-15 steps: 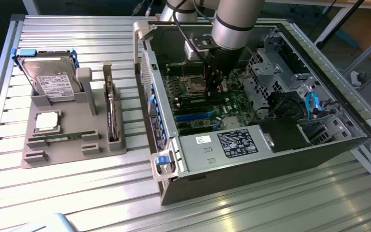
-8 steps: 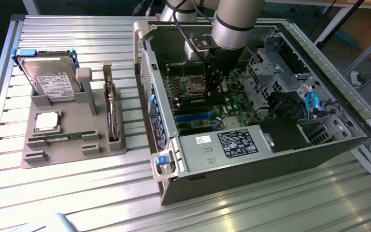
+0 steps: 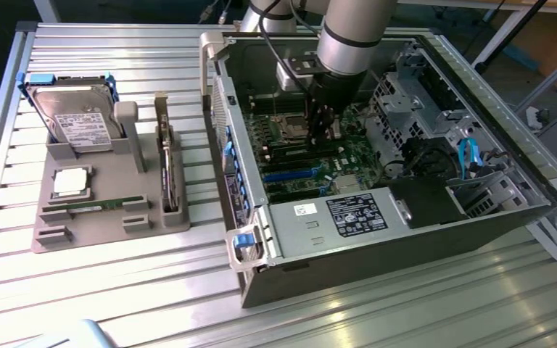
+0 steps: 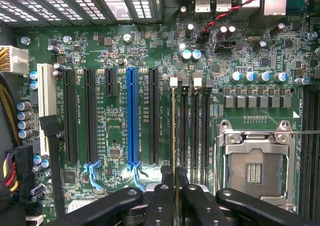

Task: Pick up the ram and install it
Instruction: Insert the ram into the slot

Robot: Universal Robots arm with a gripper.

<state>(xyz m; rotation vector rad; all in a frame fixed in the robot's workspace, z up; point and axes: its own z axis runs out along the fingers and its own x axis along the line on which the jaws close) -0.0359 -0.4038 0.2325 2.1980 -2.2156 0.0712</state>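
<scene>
Inside the computer case (image 3: 303, 250), the hand (image 4: 176, 188) pinches the ram (image 4: 174, 131) edge-on over the memory slots (image 4: 194, 131).

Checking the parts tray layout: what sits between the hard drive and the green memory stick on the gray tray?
The square silver processor chip lies between the hard drive and the memory stick, as the exterior view shows.

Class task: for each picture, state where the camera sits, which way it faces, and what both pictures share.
Exterior view: off the arm, above the table, looking down into the open computer case; shows the arm and claw.
Wrist view: on the wrist, facing straight at the motherboard; shows the claw's fingers shut on the ram.
Shared: the blue slot and processor socket.
</scene>
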